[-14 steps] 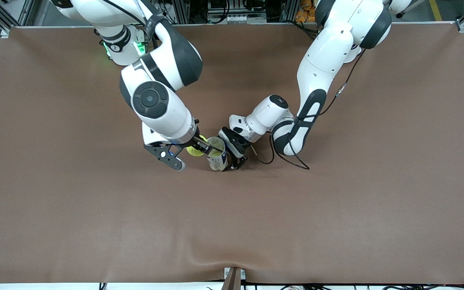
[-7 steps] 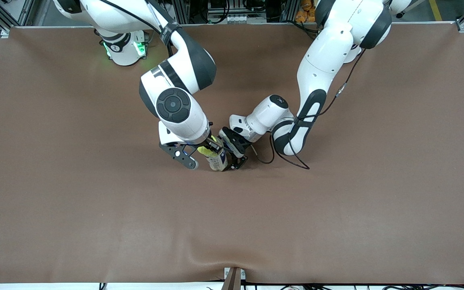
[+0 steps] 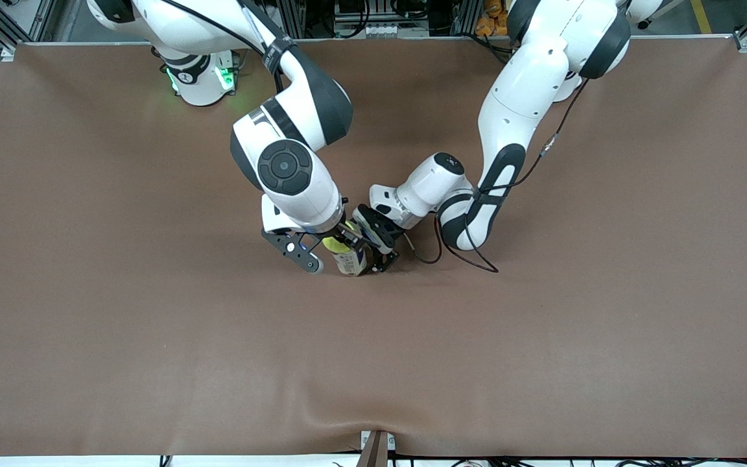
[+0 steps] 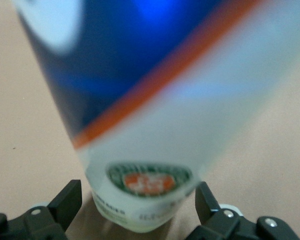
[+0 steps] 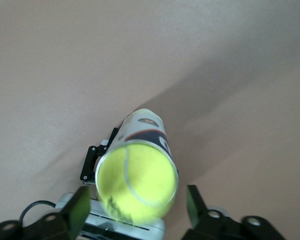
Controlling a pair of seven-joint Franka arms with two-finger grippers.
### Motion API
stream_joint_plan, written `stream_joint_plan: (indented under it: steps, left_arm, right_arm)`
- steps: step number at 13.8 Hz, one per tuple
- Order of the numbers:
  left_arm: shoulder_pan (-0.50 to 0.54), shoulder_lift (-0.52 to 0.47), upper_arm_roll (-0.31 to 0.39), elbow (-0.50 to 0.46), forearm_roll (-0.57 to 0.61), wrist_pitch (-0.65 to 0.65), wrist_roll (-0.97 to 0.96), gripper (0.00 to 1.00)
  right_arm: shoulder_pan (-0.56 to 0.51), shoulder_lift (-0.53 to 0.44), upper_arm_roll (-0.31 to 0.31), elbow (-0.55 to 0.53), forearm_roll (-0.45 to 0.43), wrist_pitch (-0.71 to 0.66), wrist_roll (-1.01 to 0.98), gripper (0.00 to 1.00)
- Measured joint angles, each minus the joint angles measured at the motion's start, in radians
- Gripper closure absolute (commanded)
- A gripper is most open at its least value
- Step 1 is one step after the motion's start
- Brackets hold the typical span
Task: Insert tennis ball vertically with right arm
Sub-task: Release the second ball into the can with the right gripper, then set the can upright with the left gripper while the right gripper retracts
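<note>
A clear tennis ball can (image 3: 351, 262) with a blue, white and orange label stands upright mid-table. My left gripper (image 3: 375, 251) is open around its lower part; in the left wrist view the can (image 4: 155, 100) fills the space between the fingers of the left gripper (image 4: 137, 206). The yellow-green tennis ball (image 3: 332, 245) sits in the can's open mouth. In the right wrist view the ball (image 5: 137, 181) fills the can's rim (image 5: 167, 145). My right gripper (image 5: 137, 210) hangs straight over the can, open, its fingers apart from the ball on both sides. It also shows in the front view (image 3: 338, 242).
The brown table mat (image 3: 542, 337) has a raised wrinkle at its front edge (image 3: 341, 415). A black cable (image 3: 471, 256) from the left arm lies on the mat beside the can. The right arm's base (image 3: 198, 78) stands at the back.
My right gripper carried the ball from beside the can to over its mouth. The ball now sits in the opening with the fingers apart from it. The left arm has not moved.
</note>
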Motion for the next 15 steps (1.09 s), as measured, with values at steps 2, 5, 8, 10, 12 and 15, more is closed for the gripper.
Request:
stream_joint_plan:
  steps: [2, 5, 8, 10, 12, 15]
  left_arm:
    - [0.000, 0.000, 0.000, 0.000, 0.000, 0.000, 0.000, 0.00]
    - [0.000, 0.000, 0.000, 0.000, 0.000, 0.000, 0.000, 0.00]
    - [0.000, 0.000, 0.000, 0.000, 0.000, 0.000, 0.000, 0.00]
    - [0.000, 0.000, 0.000, 0.000, 0.000, 0.000, 0.000, 0.00]
    - [0.000, -0.001, 0.000, -0.004, 0.000, 0.000, 0.000, 0.00]
    - [0.004, -0.033, 0.000, -0.040, 0.000, 0.000, 0.000, 0.00]
  right_arm:
    - [0.001, 0.000, 0.000, 0.000, 0.000, 0.001, 0.013, 0.00]
    - [0.001, 0.000, -0.001, 0.000, 0.000, 0.002, 0.017, 0.00]
    - [0.001, 0.000, -0.002, 0.000, 0.000, 0.002, 0.017, 0.00]
    - [0.001, 0.000, -0.003, 0.000, 0.000, 0.002, 0.017, 0.00]
    - [0.000, -0.004, -0.010, 0.004, -0.002, -0.006, 0.016, 0.00]
    - [-0.032, -0.037, -0.028, 0.019, -0.006, -0.100, -0.028, 0.00]
